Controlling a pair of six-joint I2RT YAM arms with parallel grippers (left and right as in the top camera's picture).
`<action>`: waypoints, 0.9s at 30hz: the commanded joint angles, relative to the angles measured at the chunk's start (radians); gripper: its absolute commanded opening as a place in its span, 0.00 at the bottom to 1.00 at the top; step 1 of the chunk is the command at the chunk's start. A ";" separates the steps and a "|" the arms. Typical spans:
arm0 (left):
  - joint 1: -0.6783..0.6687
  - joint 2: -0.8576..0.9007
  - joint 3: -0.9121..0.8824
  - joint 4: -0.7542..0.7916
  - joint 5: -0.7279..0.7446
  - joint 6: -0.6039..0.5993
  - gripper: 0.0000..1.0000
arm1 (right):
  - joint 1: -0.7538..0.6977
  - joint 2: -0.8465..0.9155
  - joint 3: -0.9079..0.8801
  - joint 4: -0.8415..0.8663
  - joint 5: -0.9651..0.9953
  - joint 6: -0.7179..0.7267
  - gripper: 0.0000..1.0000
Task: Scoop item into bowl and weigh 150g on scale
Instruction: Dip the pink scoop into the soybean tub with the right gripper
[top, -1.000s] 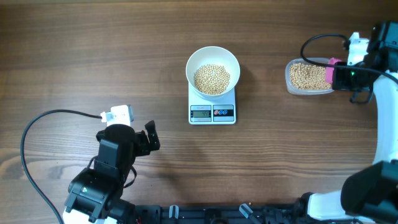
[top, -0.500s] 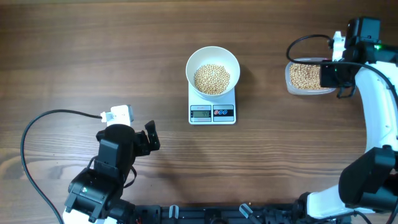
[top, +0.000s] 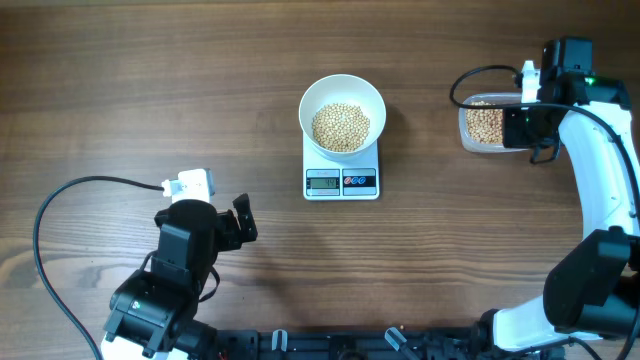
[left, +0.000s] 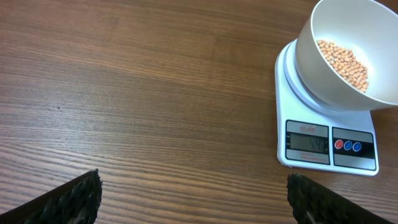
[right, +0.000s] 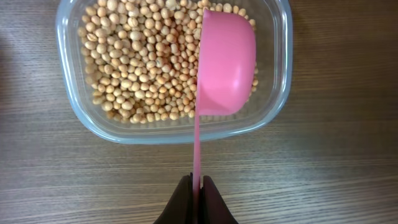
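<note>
The white bowl (top: 342, 112) stands on the scale (top: 341, 182) at the table's centre, with a heap of beige beans (top: 341, 127) inside. The left wrist view shows the bowl (left: 348, 37), its beans (left: 343, 62) and the scale (left: 329, 146) at upper right. My left gripper (left: 193, 182) is open over bare wood, well left of the scale. My right gripper (right: 196, 182) is shut on the thin handle of a pink scoop (right: 227, 62). The scoop is turned on its side over the right part of the clear tub (right: 273, 106), above the tub's beans (right: 143, 62).
The clear tub (top: 485, 125) sits at the far right of the table, partly under my right arm (top: 590, 170). A black cable (top: 60, 215) loops over the wood beside the left arm's base. Open wood lies between the scale and the tub.
My right gripper has swung left across the tub with the pink scoop, which no longer shows from overhead. The left arm, bowl and scale have not moved.
</note>
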 joint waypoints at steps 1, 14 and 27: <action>0.006 -0.002 -0.006 0.002 -0.013 0.011 1.00 | 0.005 0.015 -0.020 0.026 -0.125 -0.008 0.04; 0.006 -0.002 -0.006 0.002 -0.013 0.011 1.00 | 0.005 0.015 -0.112 0.050 -0.193 -0.034 0.04; 0.006 -0.002 -0.006 0.002 -0.013 0.011 1.00 | -0.072 0.014 -0.136 0.058 -0.462 0.002 0.04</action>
